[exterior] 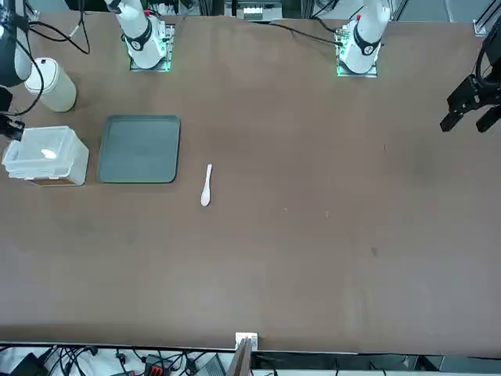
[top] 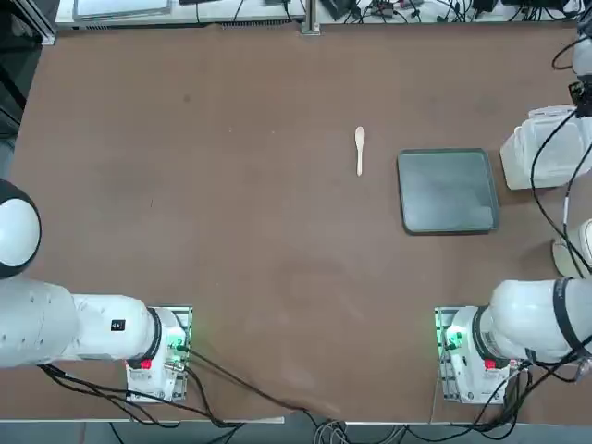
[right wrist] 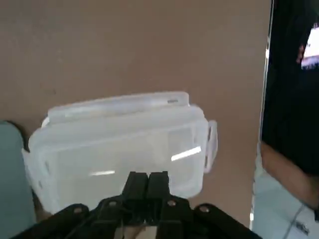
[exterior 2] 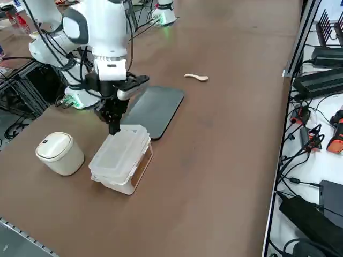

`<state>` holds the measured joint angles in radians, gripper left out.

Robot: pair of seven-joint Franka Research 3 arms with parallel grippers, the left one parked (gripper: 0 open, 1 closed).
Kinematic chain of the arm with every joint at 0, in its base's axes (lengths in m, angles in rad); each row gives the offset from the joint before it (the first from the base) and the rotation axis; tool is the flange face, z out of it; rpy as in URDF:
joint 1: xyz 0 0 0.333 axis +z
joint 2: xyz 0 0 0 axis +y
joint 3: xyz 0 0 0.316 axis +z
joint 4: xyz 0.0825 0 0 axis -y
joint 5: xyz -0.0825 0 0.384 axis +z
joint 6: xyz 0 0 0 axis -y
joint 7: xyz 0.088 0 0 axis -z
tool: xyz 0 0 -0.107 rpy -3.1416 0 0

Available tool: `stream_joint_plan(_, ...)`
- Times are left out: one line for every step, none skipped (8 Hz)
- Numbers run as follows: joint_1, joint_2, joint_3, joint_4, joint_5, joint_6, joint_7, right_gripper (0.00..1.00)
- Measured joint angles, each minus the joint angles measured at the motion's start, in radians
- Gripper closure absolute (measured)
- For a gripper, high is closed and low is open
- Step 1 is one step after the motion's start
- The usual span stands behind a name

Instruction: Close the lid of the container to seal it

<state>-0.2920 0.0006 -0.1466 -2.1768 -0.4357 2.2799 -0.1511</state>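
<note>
Item: container (exterior 2: 122,158), translucent white box, near the table's (top: 231,231) right edge at the robot's own right, just outboard of the dark grey tray (top: 448,191) and apart from it.

Lid (exterior 2: 119,151): lying down flat on the box; whether its side latches are snapped cannot be told.

Right gripper (right wrist: 148,184): fingers pressed together, empty, tips hanging over the lid's robot-side edge; contact cannot be told.

Governing relation: the box lies directly beneath and slightly forward of the fingertips, its long axis running inward from the table's right edge. Judged need: downward press on the lid rim.
</note>
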Motion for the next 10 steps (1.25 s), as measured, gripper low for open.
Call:
stream_joint_plan(-0.020, 0.015, 0.000, -0.042, 0.000, 0.104, -0.028, 0.98)
stream_joint_plan(-0.037, 0.035, -0.001, -0.063, 0.002, 0.170, -0.047, 0.98)
stream_joint_plan(-0.044, 0.054, 0.000, -0.066, 0.015, 0.199, -0.056, 0.98)
stream_joint_plan(-0.044, 0.063, 0.000, -0.066, 0.030, 0.207, -0.061, 0.98)
stream_joint_plan(-0.044, 0.066, 0.001, -0.066, 0.037, 0.208, -0.062, 0.98)
stream_joint_plan(-0.044, 0.068, 0.001, -0.066, 0.038, 0.208, -0.063, 0.98)
stream_joint_plan(-0.044, 0.069, 0.001, -0.066, 0.042, 0.208, -0.063, 0.98)
stream_joint_plan(-0.044, 0.070, 0.001, -0.067, 0.058, 0.208, -0.064, 0.98)
stream_joint_plan(-0.045, 0.072, 0.001, -0.070, 0.076, 0.208, -0.069, 0.98)
stream_joint_plan(-0.046, 0.076, 0.001, -0.074, 0.097, 0.208, -0.072, 0.98)
